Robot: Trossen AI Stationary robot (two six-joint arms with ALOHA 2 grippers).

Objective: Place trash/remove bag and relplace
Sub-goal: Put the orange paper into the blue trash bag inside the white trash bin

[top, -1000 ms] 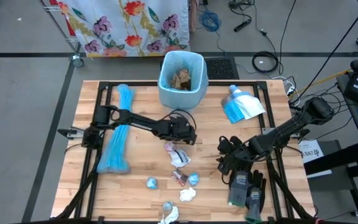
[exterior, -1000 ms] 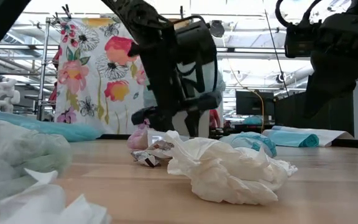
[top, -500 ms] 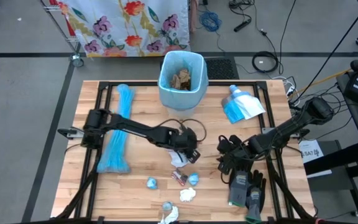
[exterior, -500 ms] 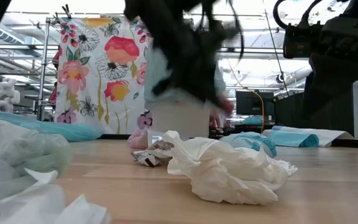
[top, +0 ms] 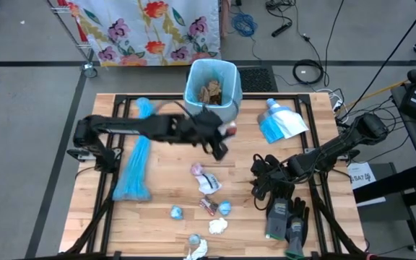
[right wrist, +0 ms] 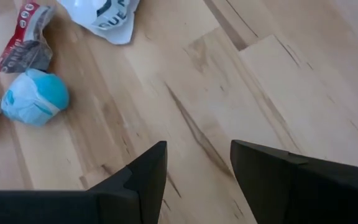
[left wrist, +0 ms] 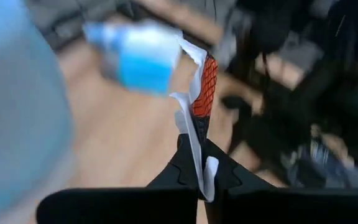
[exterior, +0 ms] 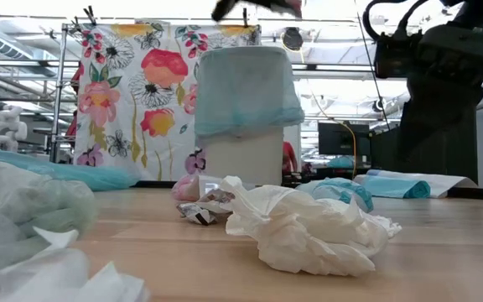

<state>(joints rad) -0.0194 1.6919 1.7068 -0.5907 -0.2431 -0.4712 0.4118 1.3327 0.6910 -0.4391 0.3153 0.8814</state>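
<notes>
1. The left gripper (top: pixel 224 133) hangs just in front of the blue-lined bin (top: pixel 211 92), its fingers (left wrist: pixel 191 165) clenched on a white and red wrapper (left wrist: pixel 199 106)
2. The right gripper (top: pixel 260 186) waits low over the table's right side, fingers (right wrist: pixel 143 174) spread, holding nothing
3. The rest of the trash (top: pixel 209 184) lies scattered on the wooden table (top: pixel 172 170) between the arms, a white tissue wad (exterior: pixel 304 228) nearest the low camera
</notes>
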